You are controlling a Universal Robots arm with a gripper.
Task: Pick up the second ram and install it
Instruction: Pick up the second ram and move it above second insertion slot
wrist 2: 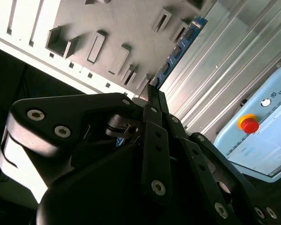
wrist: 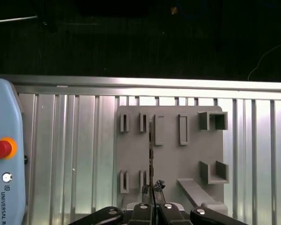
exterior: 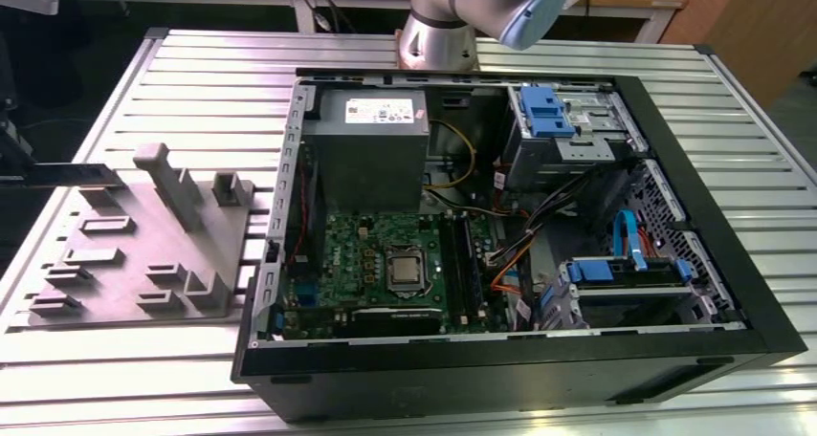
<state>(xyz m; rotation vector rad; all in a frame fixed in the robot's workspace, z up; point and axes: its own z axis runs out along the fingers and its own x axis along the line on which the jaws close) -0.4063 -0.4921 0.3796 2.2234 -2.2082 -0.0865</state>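
Exterior view: an open black computer case (exterior: pixel 511 359) is seen on the ribbed aluminium worktop (exterior: pixel 191 63), with a white printed label (exterior: pixel 370 114) on its grey power supply (exterior: pixel 370 163). A grey moulded fixture plate (exterior: pixel 128 254) lies beside the case, and the silver arm (exterior: pixel 441 34) rises behind it.

Second wrist view: the second ram (wrist 2: pixel 178 52), a thin blue strip with black chips, is clamped between the black jaws.

First wrist view: the strip is seen edge-on over the plate.

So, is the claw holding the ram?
Yes, in the second wrist view the claw is shut on one end of the ram.
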